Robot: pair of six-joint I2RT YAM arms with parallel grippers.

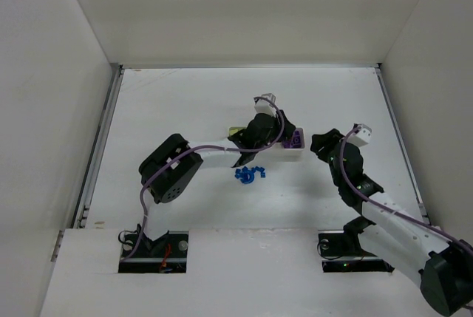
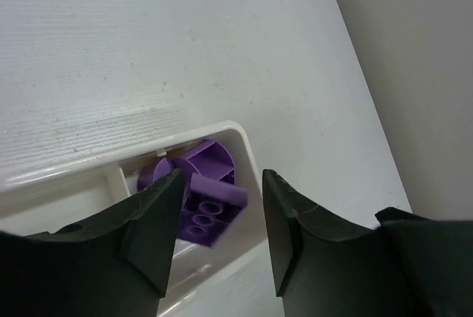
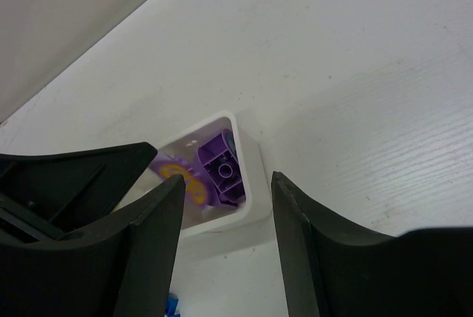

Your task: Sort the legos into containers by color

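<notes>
The white tray (image 1: 294,157) lies mid-table. Its right end compartment holds purple legos (image 1: 296,140). My left gripper (image 1: 279,140) hovers over that compartment, jaws open. In the left wrist view (image 2: 222,178) a purple brick (image 2: 211,210) shows blurred beside the left finger, over the other purple pieces (image 2: 211,156) in the tray (image 2: 247,147); the right finger is clear of it. My right gripper (image 1: 322,144) is open and empty just right of the tray. Its wrist view (image 3: 228,178) shows the purple legos (image 3: 222,169) in the end compartment (image 3: 255,184).
Several blue legos (image 1: 249,175) lie loose on the table in front of the tray, one showing in the right wrist view (image 3: 171,306). A yellow-green bit (image 1: 235,132) shows at the tray's left end. White walls enclose the table.
</notes>
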